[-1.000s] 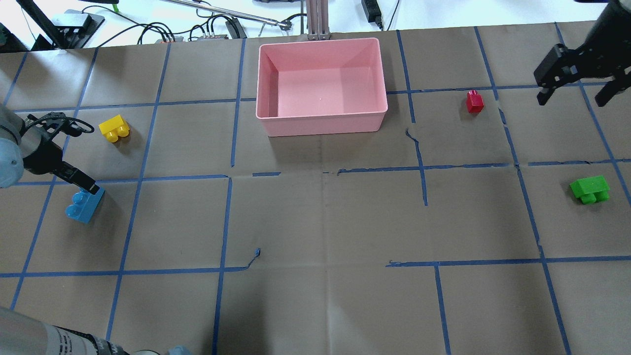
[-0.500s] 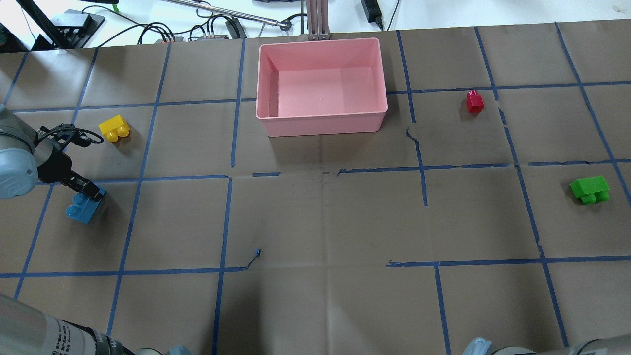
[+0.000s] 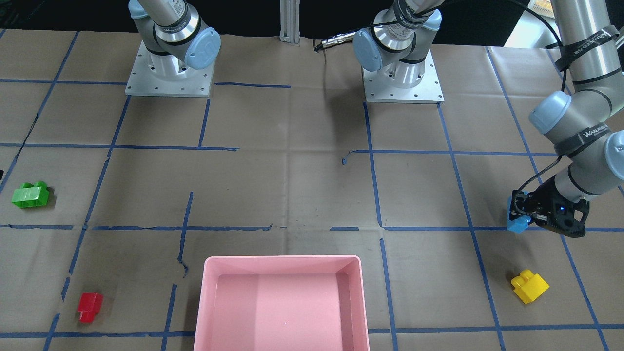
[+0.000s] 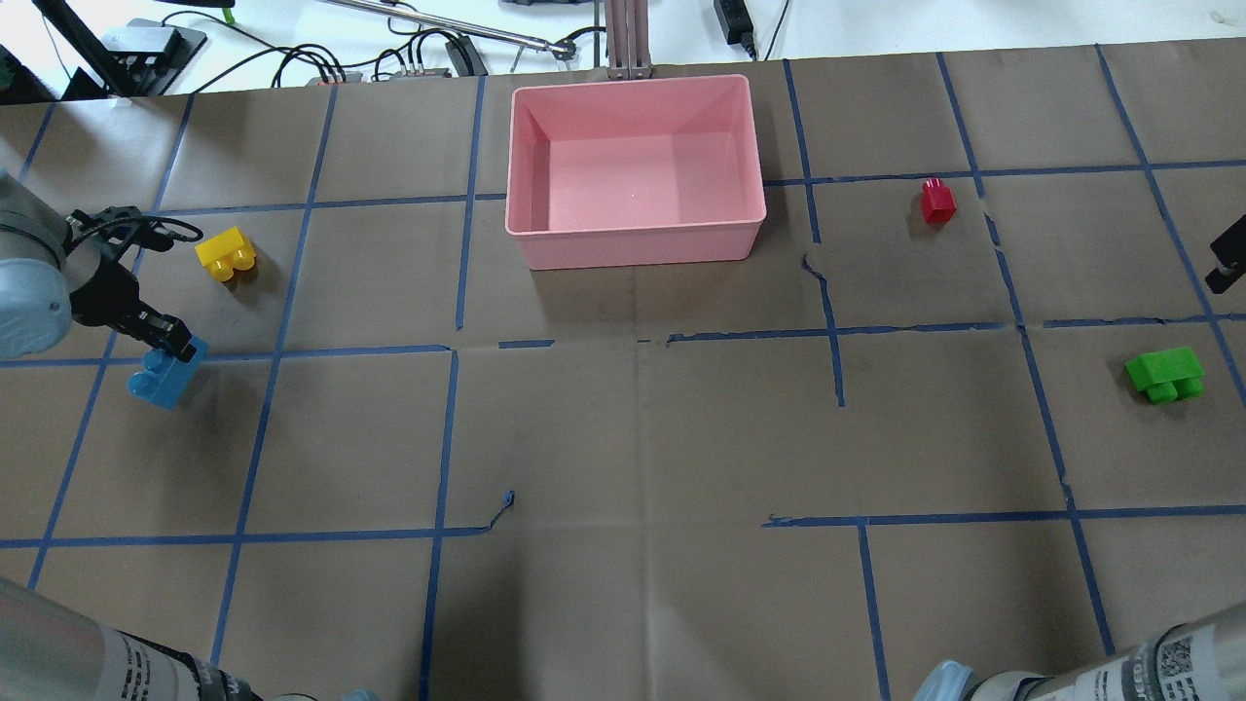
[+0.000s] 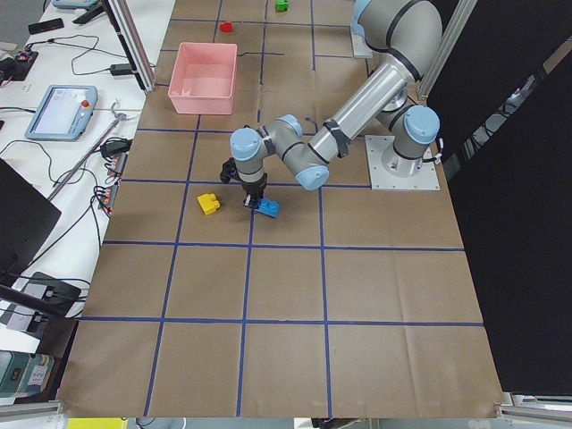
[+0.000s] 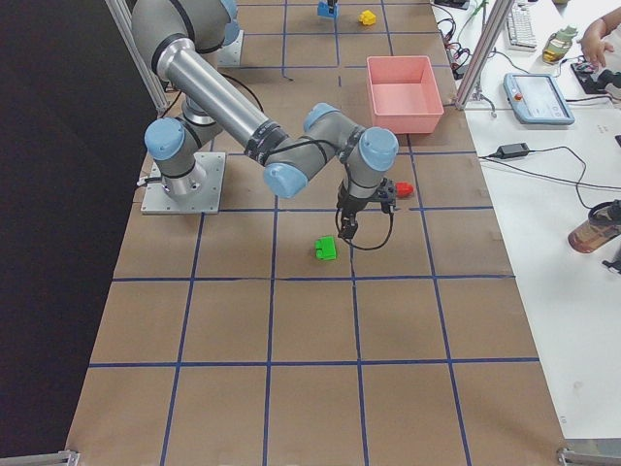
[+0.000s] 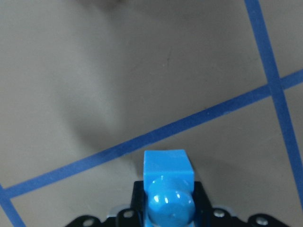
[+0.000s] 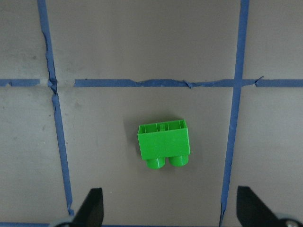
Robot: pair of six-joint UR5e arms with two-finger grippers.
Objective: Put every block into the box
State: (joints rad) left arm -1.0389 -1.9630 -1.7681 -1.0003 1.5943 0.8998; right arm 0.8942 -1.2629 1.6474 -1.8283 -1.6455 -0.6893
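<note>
Clamping the blue brick (image 4: pixel 164 382) at the counter's (image 4: pixel 633 438) 9 o'clock, left fingers (image 4: pixel 167 340) start the job — right fingers (image 8: pixel 92 208) hover apart over the green brick (image 8: pixel 163 146). At 12 o'clock the pink box (image 4: pixel 633 243) is empty — no brick delivered yet.

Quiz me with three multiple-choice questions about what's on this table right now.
1. How many blocks lie in the box?
A) none B) two C) four
2. Where is the yellow block?
A) in the box B) stacked on another block C) on the table
3. What is the left gripper doing?
A) hanging open B) clamping the blue block C) clamping the box rim

Answers:
1 A: the box's pink floor is bare.
2 C: it sits alone on the table, near the left gripper but apart from it.
3 B: the wrist view shows the blue block pinched between its fingers.
</note>
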